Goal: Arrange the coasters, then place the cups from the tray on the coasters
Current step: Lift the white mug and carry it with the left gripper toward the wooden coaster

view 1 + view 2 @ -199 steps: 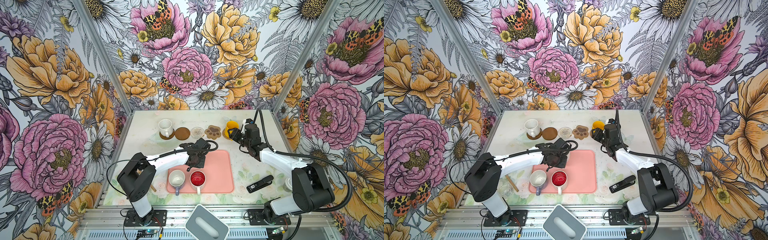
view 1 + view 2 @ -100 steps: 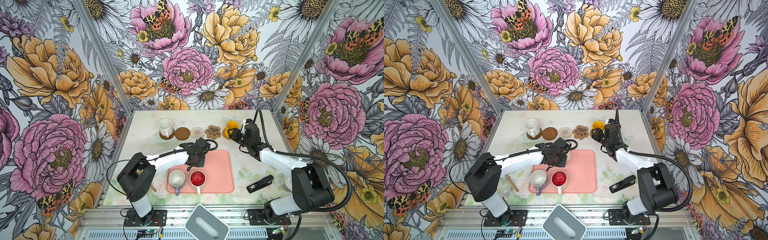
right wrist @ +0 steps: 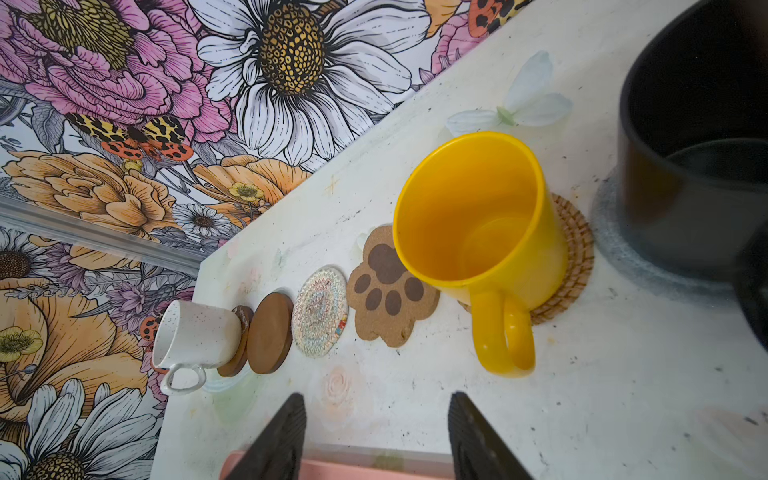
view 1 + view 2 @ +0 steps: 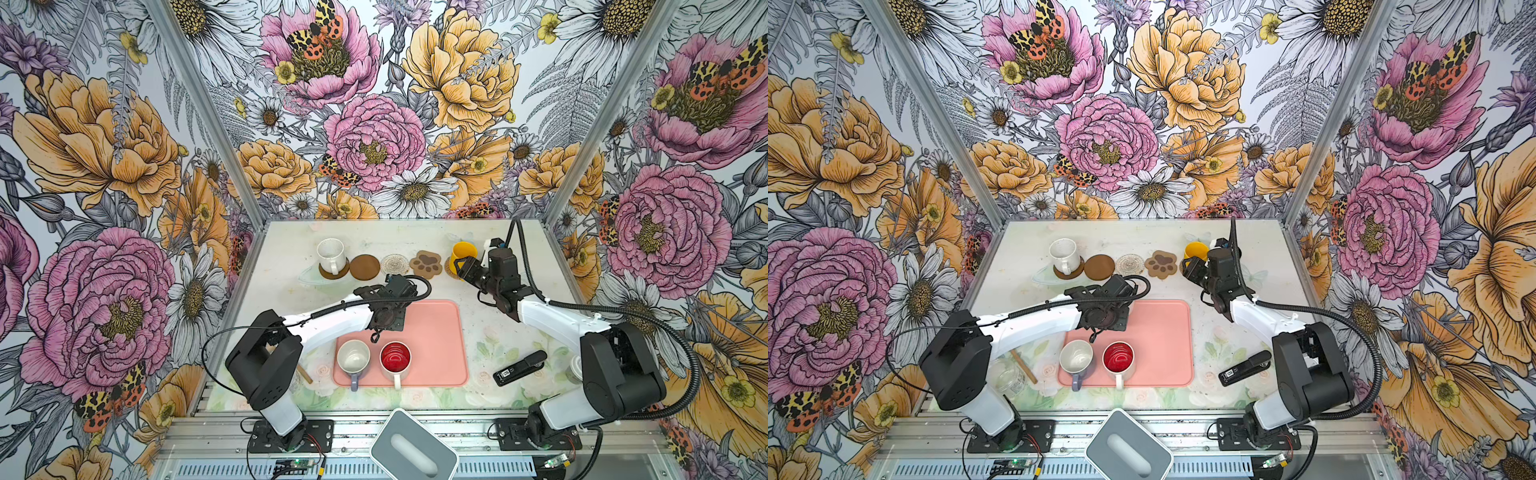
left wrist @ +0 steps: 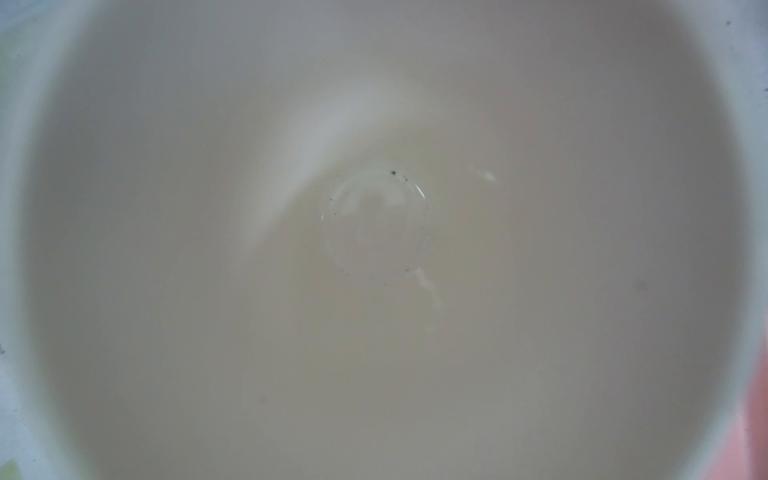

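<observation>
Mug transfer.
Right jaws apart, yellow mug (image 3: 478, 216) seated on rattan coaster (image 3: 575, 257); left jaws over white mug (image 5: 374, 249) for pickup, closure unseen.

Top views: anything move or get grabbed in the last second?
The left arm moved slightly, and nothing was visibly grabbed or released. The left gripper stays low over the far left corner of the tray, jaws hidden. The right gripper stays open, short of the yellow mug. Everything else is as before.
</observation>
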Robot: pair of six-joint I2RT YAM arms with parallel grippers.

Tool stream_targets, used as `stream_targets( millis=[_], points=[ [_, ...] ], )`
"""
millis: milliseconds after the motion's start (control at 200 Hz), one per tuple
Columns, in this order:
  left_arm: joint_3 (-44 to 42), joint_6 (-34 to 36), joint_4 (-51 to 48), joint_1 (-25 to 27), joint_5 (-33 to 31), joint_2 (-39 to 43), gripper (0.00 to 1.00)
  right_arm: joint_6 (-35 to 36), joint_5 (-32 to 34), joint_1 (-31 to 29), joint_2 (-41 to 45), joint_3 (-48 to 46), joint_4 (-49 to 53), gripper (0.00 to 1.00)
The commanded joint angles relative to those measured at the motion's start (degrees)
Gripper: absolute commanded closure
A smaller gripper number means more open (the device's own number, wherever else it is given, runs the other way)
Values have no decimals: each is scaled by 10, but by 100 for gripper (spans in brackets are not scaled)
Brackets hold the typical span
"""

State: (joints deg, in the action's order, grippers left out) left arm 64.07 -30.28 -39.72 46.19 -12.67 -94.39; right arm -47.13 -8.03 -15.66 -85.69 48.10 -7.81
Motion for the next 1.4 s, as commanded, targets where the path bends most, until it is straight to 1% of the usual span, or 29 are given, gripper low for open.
stream_targets(
  millis=[0, 370, 646, 751, 776, 896, 1036, 1101, 1116, 1161, 1396],
  points=[
    [18, 4, 20, -12, -24, 26, 100, -2, -8, 3, -4, 3, -19, 43],
    [62, 55, 20, -74, -9, 23, 100, -2, -11, 4, -3, 3, -19, 43],
    [108, 96, 20, -135, 3, 12, 100, -2, -14, 7, -6, 4, -19, 44],
    [137, 115, 20, -154, 3, -8, 100, -2, -15, 7, -9, 5, -19, 44],
    [144, 120, 20, -159, 21, -13, 100, -2, -16, 8, -9, 6, -18, 44],
    [179, 137, 19, -181, 26, -48, 100, -2, -16, 8, -9, 6, -17, 44],
    [210, 142, 20, -205, 35, -88, 100, 0, -17, 9, -8, 6, -16, 44],
    [220, 145, 20, -213, 37, -94, 100, 1, -17, 9, -7, 6, -15, 44],
    [222, 147, 20, -214, 38, -113, 100, 1, -17, 10, -6, 6, -14, 44],
    [226, 148, 21, -220, 34, -123, 100, 1, -17, 10, -6, 5, -14, 44],
    [240, 153, 20, -243, 36, -149, 100, 1, -19, 14, -9, 4, -13, 44]
  ],
)
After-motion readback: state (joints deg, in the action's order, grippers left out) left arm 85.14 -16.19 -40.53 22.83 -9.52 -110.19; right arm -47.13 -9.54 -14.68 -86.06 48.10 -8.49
